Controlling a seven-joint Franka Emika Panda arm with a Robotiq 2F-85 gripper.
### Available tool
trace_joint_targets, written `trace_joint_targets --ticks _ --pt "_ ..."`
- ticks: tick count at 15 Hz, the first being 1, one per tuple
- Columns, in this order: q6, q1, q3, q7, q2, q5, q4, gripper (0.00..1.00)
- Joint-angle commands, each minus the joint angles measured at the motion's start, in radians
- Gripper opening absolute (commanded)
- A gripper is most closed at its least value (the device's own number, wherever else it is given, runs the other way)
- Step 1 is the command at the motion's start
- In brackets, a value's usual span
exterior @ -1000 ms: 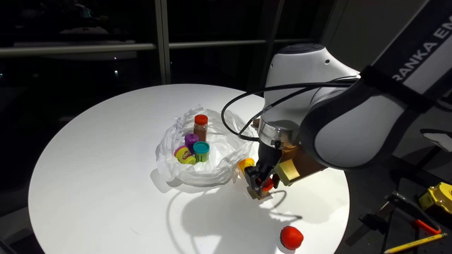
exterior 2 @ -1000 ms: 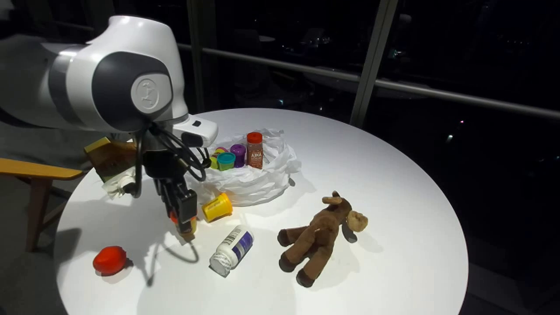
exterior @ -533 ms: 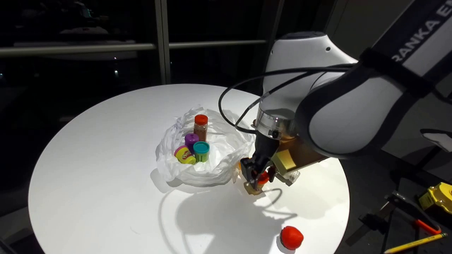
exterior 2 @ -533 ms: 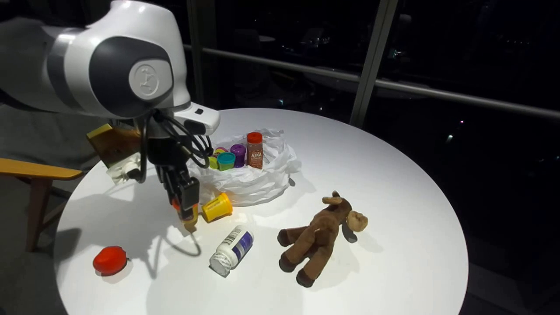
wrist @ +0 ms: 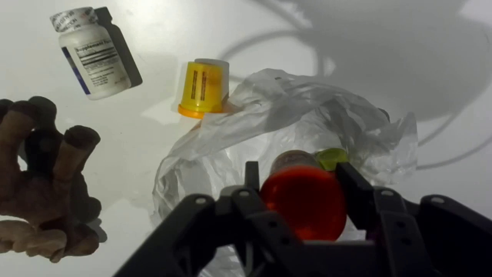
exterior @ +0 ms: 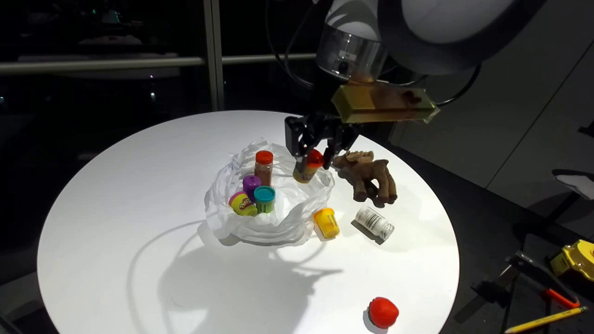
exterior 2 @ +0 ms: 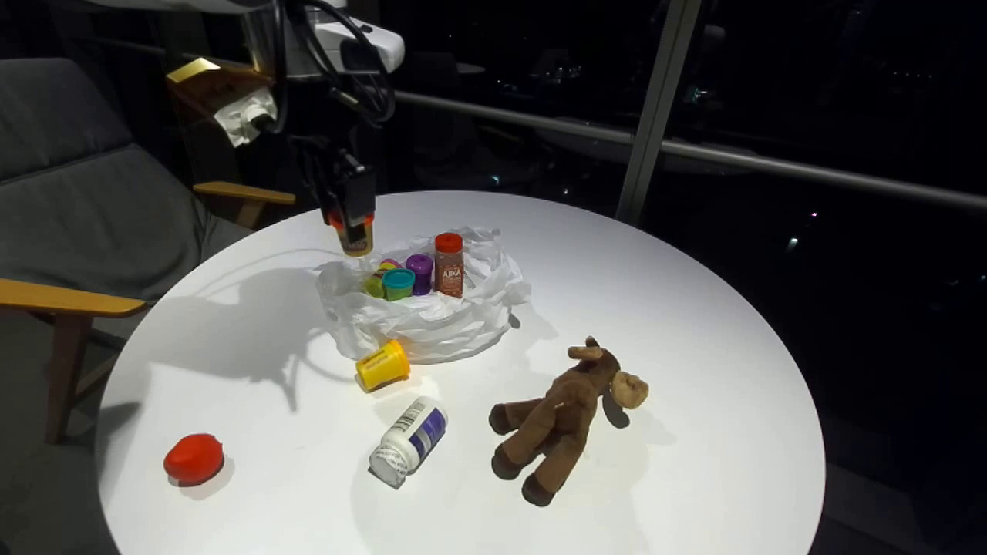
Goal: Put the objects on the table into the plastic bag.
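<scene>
My gripper [exterior: 313, 157] is shut on a red-lidded tub [exterior: 305, 174], held in the air above the edge of the white plastic bag [exterior: 292, 227]. In the wrist view the red lid [wrist: 307, 204] sits between both fingers. Inside the bag are a red-capped jar [exterior 2: 449, 270], a purple tub [exterior 2: 419, 274], a teal-lidded tub [exterior 2: 399, 284] and a yellow Play-Doh tub [exterior: 242, 204]. Outside on the table lie a yellow tub [wrist: 202, 86], a white bottle [wrist: 94, 57], a brown plush moose [exterior 2: 567, 416] and a red strawberry-like object [exterior: 383, 312].
The round white table [exterior 2: 694, 347] carries everything. The yellow tub lies right against the bag's rim. A chair with wooden arms [exterior 2: 69, 299] stands beside the table. A side surface holds a pencil [exterior: 545, 320] and a yellow tape measure [exterior: 575, 260].
My gripper has risen from the table with the red-lidded tub and moved over to the bag. The yellow tub, bottle and moose now show uncovered in an exterior view.
</scene>
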Motion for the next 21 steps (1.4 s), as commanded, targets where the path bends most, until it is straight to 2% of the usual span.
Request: trace_joint_targets --ticks 1,7,11,15,20,21 --pt "-0.001 -0.044 0.031 -0.044 0.129 0.013 0.134 0.27" --pt "-0.01 -0.054 -0.01 -0.108 0.353 -0.003 0.313 0.27" --pt "0.008 -0.044 -0.07 -0.109 0.467 -0.02 0.44 0.27" --pt "0.006 -0.047 -0.104 -0.107 0.534 -0.014 0.539 0.27" --pt "-0.015 -0.056 -0.104 -0.126 0.605 -0.006 0.619 0.27" --pt "-0.021 -0.056 -0.104 -0.13 0.614 -0.005 0.629 0.66"
